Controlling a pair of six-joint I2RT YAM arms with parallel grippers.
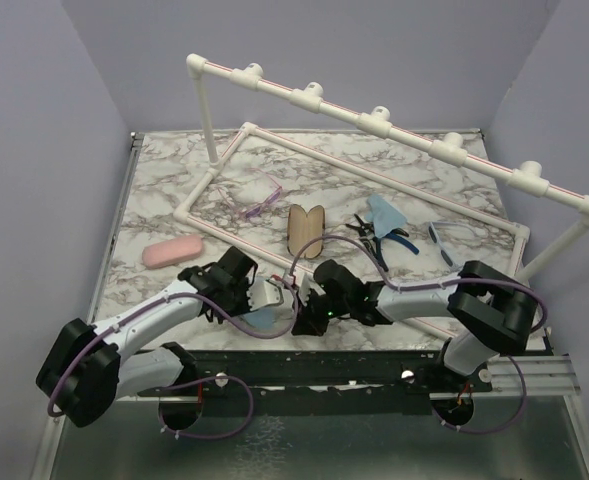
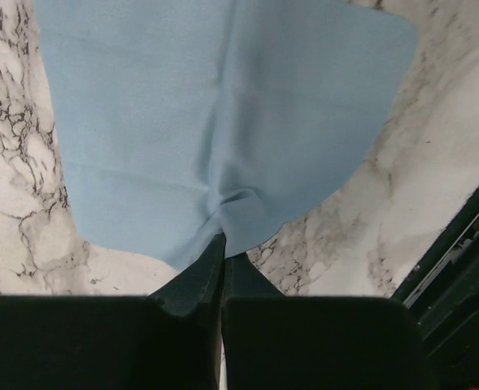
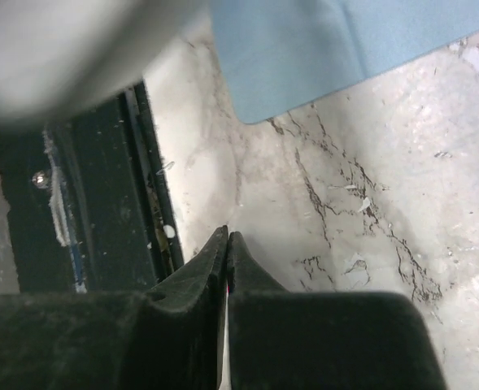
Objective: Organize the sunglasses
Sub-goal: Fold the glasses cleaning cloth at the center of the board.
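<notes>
Even, bright overhead light, soft shadows, top view sharp, right wrist's upper-left corner blurred pale.

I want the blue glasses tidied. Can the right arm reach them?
Probably yes: the right gripper is shut but empty, and the blue sunglasses lie uncovered on its side.

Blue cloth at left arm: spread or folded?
Spread: blue cloth lies flat on the table, edge puckered where left fingers pinch it.
</notes>
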